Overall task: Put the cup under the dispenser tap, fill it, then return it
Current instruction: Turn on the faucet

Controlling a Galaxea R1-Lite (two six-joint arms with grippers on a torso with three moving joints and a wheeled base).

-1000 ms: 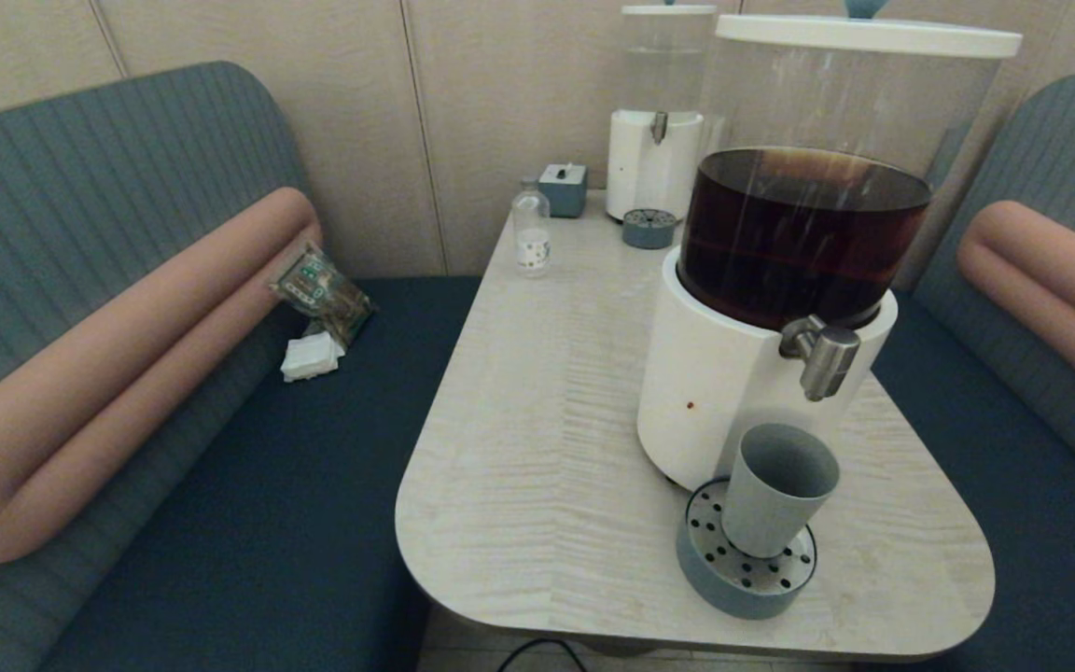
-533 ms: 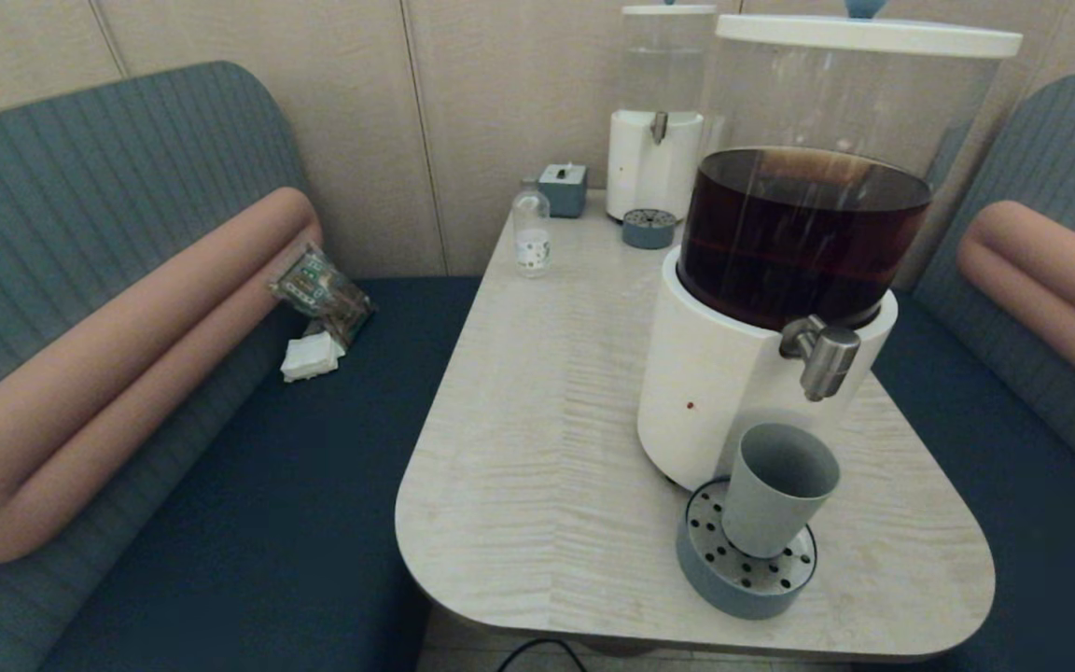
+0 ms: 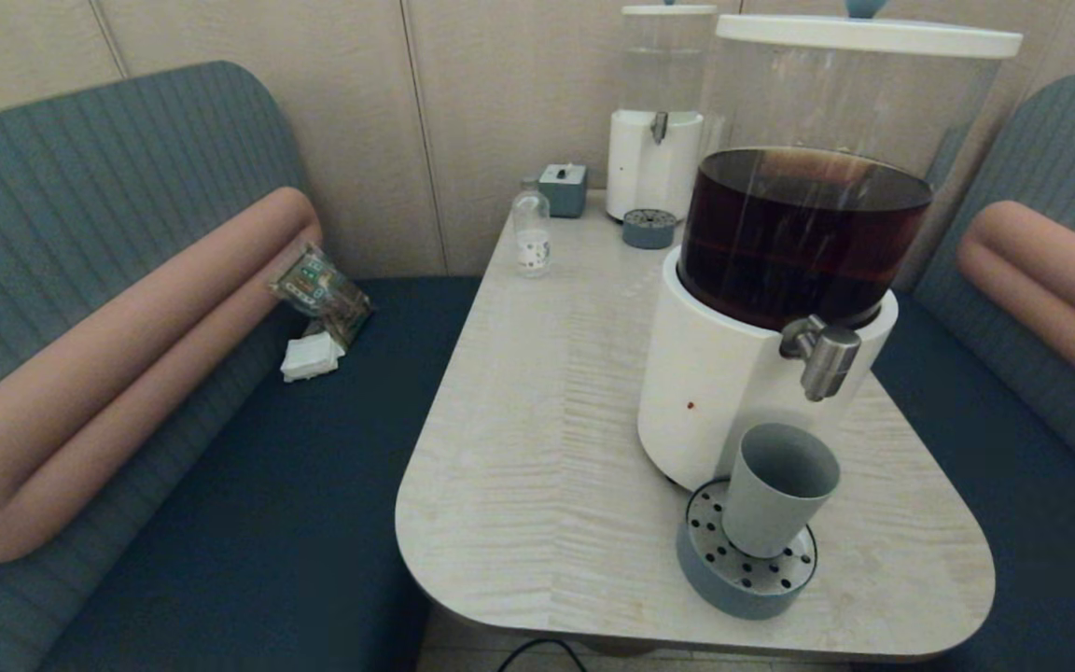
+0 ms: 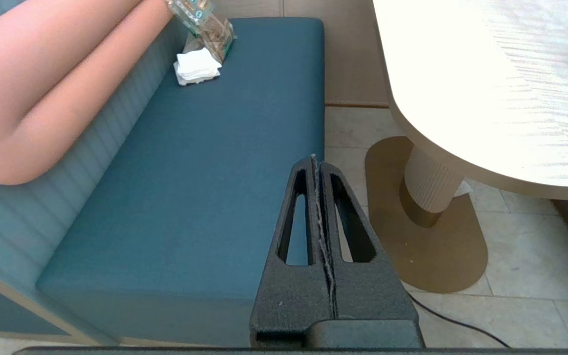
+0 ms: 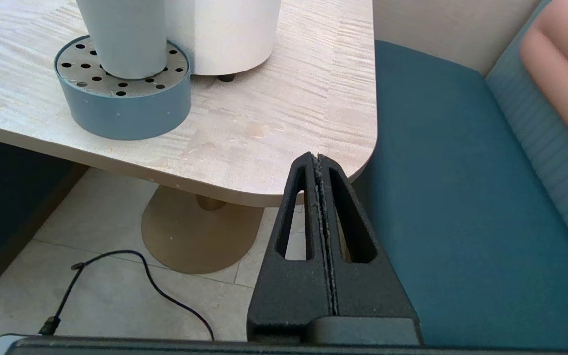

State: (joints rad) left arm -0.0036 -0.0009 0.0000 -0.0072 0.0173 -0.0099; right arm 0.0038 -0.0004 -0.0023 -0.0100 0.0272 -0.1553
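Observation:
The grey-green cup [image 3: 776, 490] stands upright on the perforated drip tray [image 3: 710, 560] of the large dispenser [image 3: 761, 317], just below its brushed-metal tap [image 3: 822, 353]. The cup [image 5: 124, 37] and the tray [image 5: 126, 106] also show in the right wrist view. Neither arm appears in the head view. My left gripper [image 4: 315, 160] is shut and empty, low beside the left bench. My right gripper [image 5: 315, 158] is shut and empty, below the table's near right corner.
A smaller dispenser [image 3: 657, 154] with clear liquid, a clear glass bottle [image 3: 531, 233] and a small grey box [image 3: 564, 189] stand at the table's far end. A packet [image 3: 321, 291] and napkins [image 3: 312, 357] lie on the left bench. A cable [image 5: 131, 276] runs across the floor.

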